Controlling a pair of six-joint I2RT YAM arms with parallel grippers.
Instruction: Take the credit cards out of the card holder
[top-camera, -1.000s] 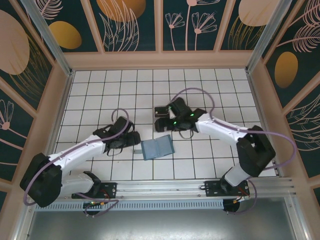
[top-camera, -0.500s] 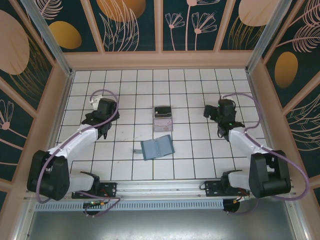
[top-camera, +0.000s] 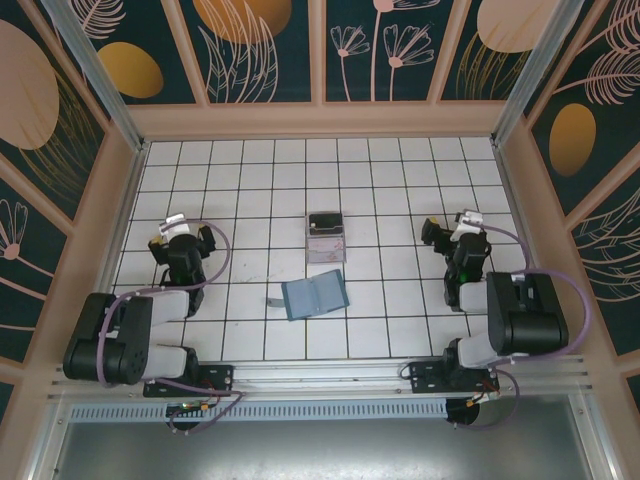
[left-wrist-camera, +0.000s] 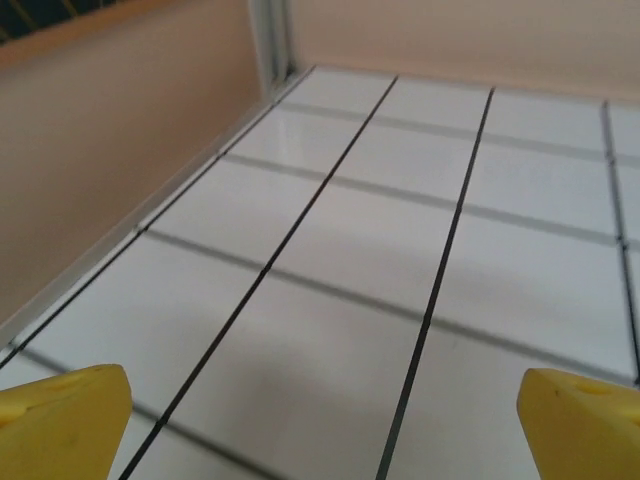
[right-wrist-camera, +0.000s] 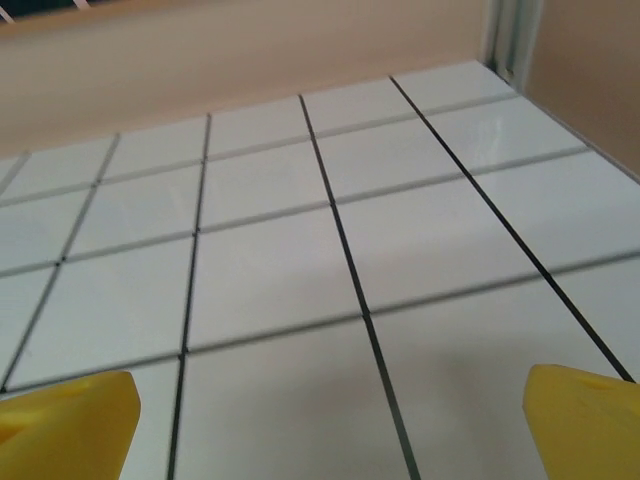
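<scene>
The teal-blue card holder (top-camera: 314, 296) lies open and flat on the white tiles near the middle of the table. One tile behind it stands a clear plastic box (top-camera: 326, 237) with a dark card (top-camera: 324, 221) and a paler pinkish card (top-camera: 328, 247) inside. A small grey strip (top-camera: 273, 300) lies just left of the holder. My left gripper (top-camera: 178, 233) (left-wrist-camera: 330, 420) is folded back at the far left, open, with bare tile between its yellow fingertips (left-wrist-camera: 60, 415). My right gripper (top-camera: 463, 232) (right-wrist-camera: 330, 420) is folded back at the right, open and holding nothing.
Beige walls (top-camera: 110, 200) ring the tiled floor, close to each gripper on its outer side. The left wrist view has the left wall (left-wrist-camera: 120, 140) near; the right wrist view has the back wall (right-wrist-camera: 250, 50) and the right corner post (right-wrist-camera: 510, 35).
Both arms have drawn back from the middle to folded poses at the sides. The right gripper has left the clear box. Holder and box have not moved.
</scene>
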